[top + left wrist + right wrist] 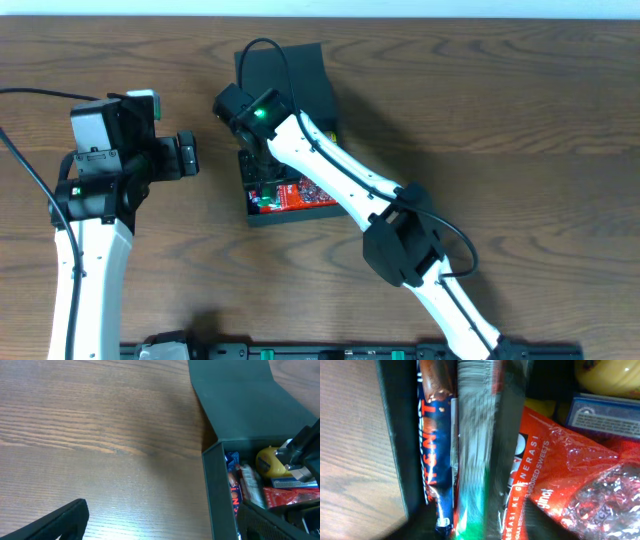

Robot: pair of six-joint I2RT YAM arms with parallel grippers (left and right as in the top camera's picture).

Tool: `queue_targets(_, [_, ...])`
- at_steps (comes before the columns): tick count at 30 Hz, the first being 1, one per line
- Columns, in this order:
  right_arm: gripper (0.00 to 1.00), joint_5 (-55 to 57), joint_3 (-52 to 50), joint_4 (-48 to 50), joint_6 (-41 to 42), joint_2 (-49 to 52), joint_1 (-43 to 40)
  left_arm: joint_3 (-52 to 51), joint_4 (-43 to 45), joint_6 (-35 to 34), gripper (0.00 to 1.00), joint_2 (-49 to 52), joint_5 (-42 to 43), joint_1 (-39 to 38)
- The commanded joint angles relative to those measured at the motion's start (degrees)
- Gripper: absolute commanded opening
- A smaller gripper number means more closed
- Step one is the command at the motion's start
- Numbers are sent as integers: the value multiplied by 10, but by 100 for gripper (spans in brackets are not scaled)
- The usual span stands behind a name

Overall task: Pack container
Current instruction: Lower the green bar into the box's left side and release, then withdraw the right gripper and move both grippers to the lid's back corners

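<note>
The container (290,215) is a dark box in the middle of the table, its flap lid (285,75) open and lying back. Its wall shows in both wrist views (217,490) (400,435). Inside lie a red packet (560,470), a blue bar (435,430), a yellow item (270,460) and a small blue box (605,417). My right gripper (485,527) reaches down into the box, jaws apart, with a blurred silver-green packet (477,450) standing between the fingers. My left gripper (190,155) hovers wide open to the left of the box, holding nothing.
Bare wooden table (500,110) surrounds the box. The right arm (340,175) crosses over the box's right half. A black rail (330,352) runs along the front edge.
</note>
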Motion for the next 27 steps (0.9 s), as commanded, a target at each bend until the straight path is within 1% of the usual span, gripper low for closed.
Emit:
queue_targets(1, [65, 8, -2, 0, 5, 0, 3, 16, -2, -4, 95, -5, -6, 2])
queue_targets(6, [65, -2, 15, -14, 5, -2, -11, 16, -2, -4, 95, -5, -6, 2])
queue_targets(10, [63, -3, 56, -40, -1, -15, -36, 16, -1, -5, 95, -5, 5, 2])
queue_targets(15, [52, -2, 104, -42, -49, -54, -80, 16, 3, -4, 95, -4, 47, 2])
queue_targets(18, [49, 27, 110, -38, -63, -83, -115, 13, 11, -4, 96, 3, 90, 1])
queue_targets(19, [46, 41, 110, -39, -69, -90, -127, 12, 15, -4, 100, 9, 111, 1])
queue_targets(21, [45, 64, 110, -39, -86, -99, -151, 11, 18, -5, 75, 25, 146, 1])
queue_targets(22, [45, 72, 110, -39, -100, -100, -165, 11, 17, -5, 60, 38, 160, 1])
queue_targets(23, [45, 78, 110, -40, -113, -100, -176, 11, 17, -5, 42, 50, 167, 1])
queue_targets(24, [41, 81, 107, -41, -125, -98, -189, 11, 17, -7, 25, 64, 169, 1])
queue_targets(25, [37, 82, 102, -41, -129, -97, -199, 11, 18, -12, 12, 79, 168, 1])
queue_targets(26, [27, 83, 96, -39, -132, -95, -208, 11, 18, -14, 6, 96, 168, 1])
queue_targets(27, [16, 87, 88, -36, -135, -94, -216, 11, 21, -19, 5, 111, 168, 1])
